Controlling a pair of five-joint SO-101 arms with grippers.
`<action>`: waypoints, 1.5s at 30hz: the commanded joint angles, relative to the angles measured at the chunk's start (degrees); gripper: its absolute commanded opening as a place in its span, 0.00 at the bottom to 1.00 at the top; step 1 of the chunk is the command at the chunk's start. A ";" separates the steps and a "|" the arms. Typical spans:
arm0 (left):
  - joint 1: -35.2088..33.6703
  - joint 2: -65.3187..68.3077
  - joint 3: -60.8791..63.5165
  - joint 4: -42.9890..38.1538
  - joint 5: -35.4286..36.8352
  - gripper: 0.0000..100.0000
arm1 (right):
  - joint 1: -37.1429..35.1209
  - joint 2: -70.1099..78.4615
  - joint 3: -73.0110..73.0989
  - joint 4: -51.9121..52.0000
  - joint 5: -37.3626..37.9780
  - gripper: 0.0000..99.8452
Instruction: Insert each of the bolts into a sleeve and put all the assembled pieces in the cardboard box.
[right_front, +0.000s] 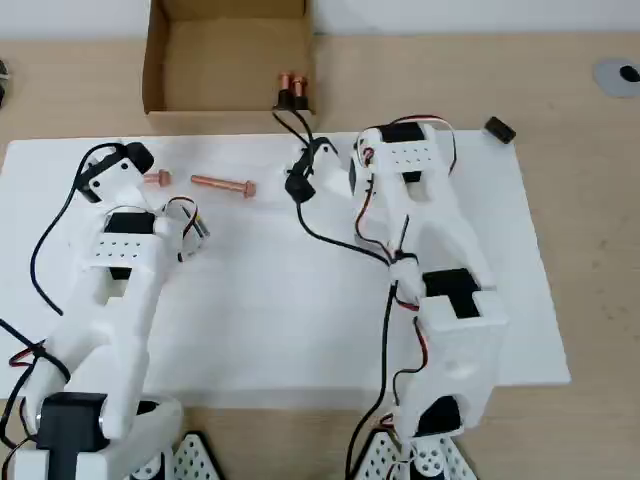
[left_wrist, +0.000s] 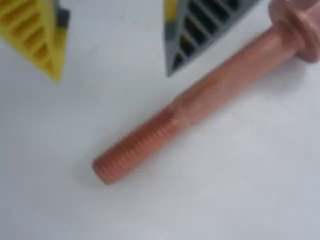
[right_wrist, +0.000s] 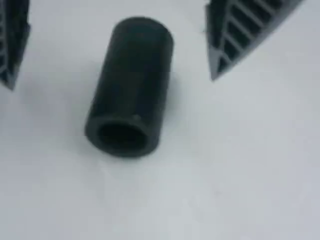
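Note:
A copper bolt (left_wrist: 200, 100) lies on the white mat, its head close to the grey finger of my open left gripper (left_wrist: 112, 65); nothing is held. From above, the left gripper (right_front: 140, 170) sits at the mat's far left with a bit of copper bolt (right_front: 157, 178) poking out beside it. A second bolt (right_front: 223, 184) lies just to its right. My right gripper (right_wrist: 112, 75) is open around a black sleeve (right_wrist: 130, 87) lying on the mat; from above it (right_front: 305, 168) hovers over that sleeve (right_front: 298, 186). Two assembled pieces (right_front: 291, 92) rest in the cardboard box (right_front: 158, 70).
Another black sleeve (right_front: 499, 129) lies on the wooden table beyond the mat's far right corner. The white mat (right_front: 280, 300) has open room in its middle. Cables run from the right arm across the mat. A grey disc (right_front: 615, 76) sits at the far right.

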 joint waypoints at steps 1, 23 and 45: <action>0.53 -0.31 -0.26 -0.70 -0.53 0.15 | -0.57 -0.40 -2.07 0.09 0.62 0.28; 0.53 -0.31 -0.18 -0.70 -0.53 0.15 | -0.31 2.86 -1.01 0.09 1.85 0.03; 0.62 -0.31 -0.18 -0.70 -0.53 0.15 | 0.48 -15.69 -4.18 9.32 1.14 0.02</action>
